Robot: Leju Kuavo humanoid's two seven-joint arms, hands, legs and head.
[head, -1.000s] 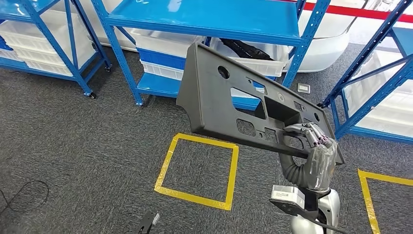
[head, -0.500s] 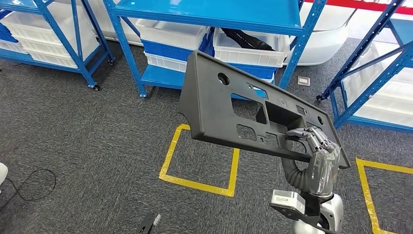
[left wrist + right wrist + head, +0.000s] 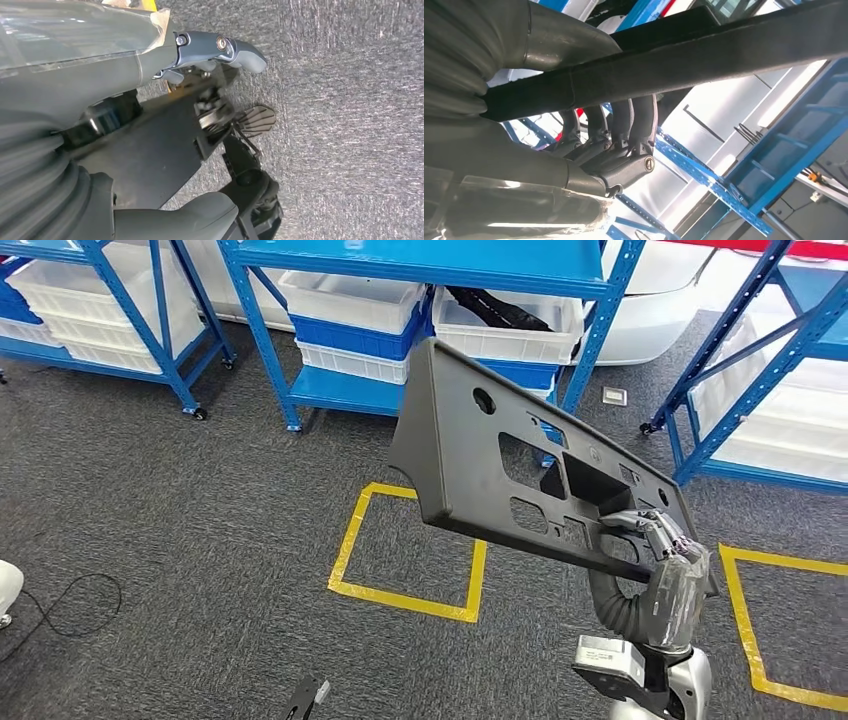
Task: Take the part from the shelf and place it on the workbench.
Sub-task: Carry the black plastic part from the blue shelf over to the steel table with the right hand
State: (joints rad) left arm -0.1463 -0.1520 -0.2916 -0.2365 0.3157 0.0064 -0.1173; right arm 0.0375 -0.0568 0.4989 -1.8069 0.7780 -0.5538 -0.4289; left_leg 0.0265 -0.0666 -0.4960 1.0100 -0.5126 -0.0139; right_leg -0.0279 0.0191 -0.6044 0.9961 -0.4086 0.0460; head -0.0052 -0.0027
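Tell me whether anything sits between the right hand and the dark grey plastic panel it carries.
Nothing visible does. The right hand already grips the dark grey plastic panel at its lower edge, fingers hooked through a cutout. The workbench is not in sight, so that path cannot be judged.

Grey carpet floor [image 3: 200,520] carries a yellow tape square [image 3: 408,548]; behind the square stands a blue shelf [image 3: 420,260] holding white bins [image 3: 355,300].
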